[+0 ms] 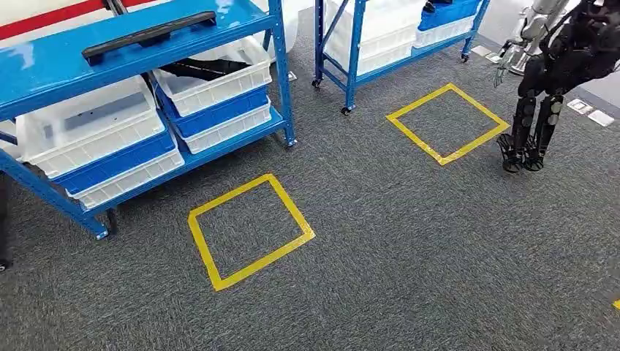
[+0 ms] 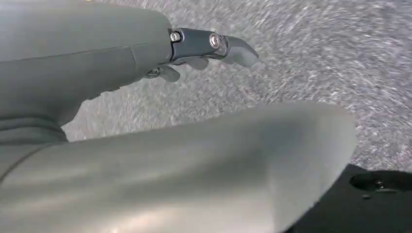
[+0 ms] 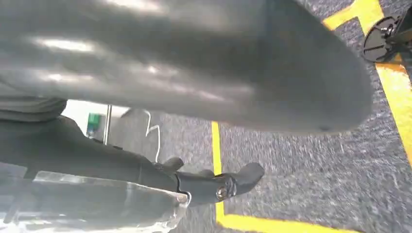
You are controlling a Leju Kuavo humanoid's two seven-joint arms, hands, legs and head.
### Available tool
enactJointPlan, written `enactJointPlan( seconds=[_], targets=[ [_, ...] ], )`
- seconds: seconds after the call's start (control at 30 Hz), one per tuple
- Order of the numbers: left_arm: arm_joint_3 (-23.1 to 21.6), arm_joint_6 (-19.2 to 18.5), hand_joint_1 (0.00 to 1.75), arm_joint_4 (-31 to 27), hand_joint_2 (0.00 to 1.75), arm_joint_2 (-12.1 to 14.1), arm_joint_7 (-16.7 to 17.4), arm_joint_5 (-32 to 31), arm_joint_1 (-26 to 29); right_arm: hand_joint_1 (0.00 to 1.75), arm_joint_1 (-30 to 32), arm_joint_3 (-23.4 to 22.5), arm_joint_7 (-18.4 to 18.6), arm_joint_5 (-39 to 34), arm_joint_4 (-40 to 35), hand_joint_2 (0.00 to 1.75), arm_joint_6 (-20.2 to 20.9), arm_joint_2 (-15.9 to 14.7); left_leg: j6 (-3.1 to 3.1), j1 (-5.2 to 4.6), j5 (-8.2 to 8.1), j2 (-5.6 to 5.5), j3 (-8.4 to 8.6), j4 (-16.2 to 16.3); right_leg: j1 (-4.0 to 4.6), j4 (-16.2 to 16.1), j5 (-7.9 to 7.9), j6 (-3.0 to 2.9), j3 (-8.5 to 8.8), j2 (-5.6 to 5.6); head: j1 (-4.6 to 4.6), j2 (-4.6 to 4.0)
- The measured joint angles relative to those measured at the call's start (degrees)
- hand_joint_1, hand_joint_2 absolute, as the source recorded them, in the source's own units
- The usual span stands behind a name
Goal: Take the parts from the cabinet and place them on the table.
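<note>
1. No brand, label or writing can be read on anything here; the bins and shelves carry no legible marks.

2. The left hand hangs over blurred grey carpet in its wrist view. Its thick grey thumb crosses the foreground and the darker fingers reach out straight beside the ribbed cover, well apart from the thumb, with nothing between them.

3. The right hand likewise hangs above the carpet, near yellow floor tape. Its thumb spans the upper part of that picture and the dark fingers lie extended and separate from it, holding nothing (a clear, shiny surface sits close beside the hand, but what it is cannot be told).

4. The blue cabinet stands at the left of the head view, tilted in the picture. A long black part lies on its top shelf; below are white bins stacked on blue ones, one white bin holding dark items too indistinct to name.

5. A second blue rack with more bins stands further back. Two yellow tape squares mark the carpet, and another humanoid robot stands at the far right beside the further square.
</note>
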Motion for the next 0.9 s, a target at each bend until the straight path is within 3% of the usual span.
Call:
enactJointPlan(
  seconds=[0.03, 0.07, 0.1, 0.2, 0.23, 0.27, 0.3, 0.33, 0.37, 0.4, 0.43, 0.47, 0.53, 0.57, 0.6, 0.67, 0.73, 0.77, 0.8, 0.83, 0.9],
  targets=[
    [0.00, 0.00, 0.00, 0.00, 0.00, 0.00, 0.04, -0.07, -0.02, 0.00, -0.10, 0.00, 0.00, 0.00, -0.02, 0.00, 0.00, 0.00, 0.60, -0.34, 2.24, 0.79, 2.87, -5.04, 0.17, 0.00, -0.11, -0.13, 0.20, -0.61, 0.02, 0.00],
    [0.00, 0.00, 0.00, 0.00, 0.00, 0.02, 0.09, -0.07, -0.13, 0.00, -0.18, 0.00, 0.00, 0.02, 0.00, 0.00, 0.00, 0.07, 1.71, -1.05, 3.75, 3.55, 5.72, -9.86, 0.29, -0.03, -0.21, -0.24, 0.42, -1.16, 0.02, 0.00],
    [0.00, 0.00, 0.00, -0.02, 0.00, 0.15, 0.22, -0.07, -0.40, 0.00, -0.18, 0.00, 0.00, 0.11, 0.00, 0.00, 0.00, 0.20, 2.06, -1.48, 2.96, 5.40, 6.08, -10.99, 0.93, 0.08, -0.46, 0.07, 0.42, -1.83, 0.20, 0.00],
    [0.00, -0.02, 0.00, -0.02, 0.00, 0.20, 0.46, -0.07, -0.39, 0.00, -0.52, 0.00, 0.02, 0.30, -0.02, 0.00, 0.00, 0.15, 2.19, -1.96, 3.16, 3.27, 5.68, -11.30, 0.47, -0.31, -0.57, 0.45, 0.68, -3.73, 0.02, 0.00],
    [0.00, 0.00, 0.00, -0.02, 0.00, 0.20, 0.55, 0.02, -0.29, 0.00, -0.59, 0.00, 0.11, 0.37, -0.07, 0.00, 0.00, 0.20, 2.46, -1.75, 3.73, 2.29, 6.12, -12.32, 1.00, -0.54, -0.70, 0.74, 1.21, -4.20, 0.00, 0.00],
    [0.00, -0.02, 0.00, -0.02, 0.00, 0.06, 0.57, 0.11, -0.16, 0.00, -0.58, 0.00, 0.24, 0.50, -0.09, 0.00, 0.00, 0.04, 2.24, -1.05, 4.44, 1.86, 6.72, -13.05, 0.57, 0.50, -1.19, 1.04, 0.47, -1.11, 0.20, 0.00],
    [0.02, 0.00, 0.00, -0.02, 0.00, 0.07, 0.63, 0.15, -0.17, 0.00, -0.47, 0.00, 0.24, 0.52, -0.09, 0.00, 0.00, 0.04, 2.67, -0.78, 4.65, 1.14, 6.65, -13.24, 0.52, 3.11, -2.77, 0.75, -0.60, 1.98, 0.08, 0.00],
    [0.02, 0.00, 0.00, -0.02, 0.00, 0.00, 0.61, 0.17, -0.24, 0.00, -0.37, 0.00, 0.26, 0.53, -0.07, 0.00, 0.00, 0.04, 2.74, -0.79, 4.73, 0.49, 6.46, -13.24, 0.38, 6.55, -4.42, 0.47, -2.19, 3.23, 0.34, 0.00],
    [0.02, -0.02, 0.00, -0.02, 0.00, -0.11, 0.59, 0.18, -0.32, 0.00, -0.23, 0.00, 0.35, 0.57, -0.07, 0.00, 0.00, -0.11, 2.73, -0.79, 4.76, -0.46, 6.36, -13.24, 0.13, 11.64, -6.50, 0.29, -4.69, 3.77, 0.46, 0.00],
    [0.02, -0.07, 0.00, -0.02, 0.00, -0.18, 0.46, 0.20, -0.24, 0.00, -0.12, 0.00, 0.35, 0.66, -0.07, 0.00, 0.00, -0.24, 2.71, -0.79, 4.77, -1.38, 6.31, -13.22, -0.03, 15.89, -7.85, 0.42, -6.85, 3.93, 0.46, 0.00],
    [0.02, -0.15, 0.00, -0.02, 0.00, -0.17, 0.22, 0.22, -0.12, 0.00, -0.02, 0.00, 0.35, 0.72, -0.07, 0.00, 0.00, -0.35, 2.65, -0.76, 4.81, -2.21, 6.36, -13.20, -0.14, 17.74, -7.91, 0.86, -7.90, 3.96, 0.52, 0.00],
    [0.02, -0.26, 0.00, -0.02, 0.00, -0.20, 0.00, 0.28, 0.00, 0.00, 0.07, 0.00, 0.35, 0.79, -0.07, 0.00, 0.00, -0.46, 2.59, -0.66, 4.82, -3.06, 6.43, -13.16, -0.38, 16.73, -6.88, 1.55, -7.72, 3.99, 0.39, 0.00],
    [0.04, -0.37, 0.00, -0.02, 0.00, -0.33, -0.11, 0.31, 0.03, 0.00, 0.05, 0.00, 0.35, 0.98, -0.07, 0.00, 0.00, -0.61, 2.11, -0.32, 4.80, -4.88, 6.66, -13.05, -1.07, 7.49, -2.16, 3.43, -3.85, 4.53, 0.43, 0.00],
    [0.04, -0.31, 0.00, -0.02, 0.00, -0.42, -0.11, 0.52, -0.01, 0.00, 0.08, 0.00, 0.35, 1.03, -0.07, 0.00, -0.02, -0.70, 1.69, -0.17, 4.67, -5.40, 6.68, -12.89, -1.67, 2.34, -0.02, 4.17, -1.67, 5.61, 0.52, 0.00],
    [0.09, -0.09, 0.00, -0.02, 0.00, -0.35, -0.11, 0.85, -0.02, 0.00, 0.06, 0.00, 0.42, 0.74, 0.02, 0.00, -0.09, -0.57, 1.16, -0.39, 4.54, -5.87, 6.64, -12.63, -1.69, 0.75, 0.24, 3.98, -1.42, 6.49, 0.72, 0.00],
    [0.39, 1.07, 0.00, -0.02, 0.00, -0.35, -0.11, 1.73, 0.10, 0.00, -0.36, -0.04, 0.48, 0.22, 0.02, 0.00, -1.10, -0.55, 0.42, -0.63, 4.36, -6.30, 6.30, -12.44, -1.28, 0.38, 0.69, 2.18, -1.54, 6.24, 0.63, 0.00],
    [0.94, 2.63, 0.00, -0.02, 0.00, -0.33, -0.15, 1.95, 0.43, 0.00, -0.55, -0.04, 0.48, 0.44, 0.02, 0.00, -1.49, -0.61, 0.20, -0.19, 4.33, -6.46, 6.15, -12.50, -1.22, 0.40, 0.82, 1.24, -0.97, 5.99, 0.50, 0.00],
    [1.07, 3.28, 0.00, -0.02, 0.00, -0.20, -0.28, 1.92, 0.54, 0.00, -0.57, -0.04, 0.48, 0.57, 0.02, 0.00, -1.40, -0.59, 0.05, 0.11, 4.03, -5.82, 6.02, -12.02, -1.49, 0.30, 1.09, 0.81, -1.02, 5.67, 0.50, 0.00],
    [1.07, 3.87, 0.00, -0.02, 0.00, -0.20, -0.44, 1.90, 0.55, 0.00, -0.49, -0.04, 0.48, 0.83, 0.02, 0.00, -1.25, -0.66, -0.16, -0.14, 2.68, -2.97, 5.32, -10.18, -1.28, 0.30, 1.20, 0.60, -1.03, 5.61, 0.27, 0.00],
    [1.07, 4.51, 0.00, -0.02, 0.00, -0.17, -0.59, 1.90, 0.41, 0.00, -0.39, -0.04, 0.48, 0.94, 0.02, 0.00, -1.11, -0.63, -0.38, -0.12, 0.46, -1.37, 3.58, -6.52, -1.11, 0.30, 1.07, 0.38, -1.05, 5.37, 0.00, 0.00],
    [1.62, 6.19, 0.00, -0.02, 0.00, -0.13, -1.60, 2.58, 0.18, 0.00, -0.02, -0.07, 0.59, 1.09, 0.02, 0.00, -0.90, -0.63, -0.54, -0.08, -3.73, -0.35, -1.00, 2.82, -0.67, 0.31, 0.90, 0.11, -1.08, 4.52, 0.00, 0.00]
  ],
)
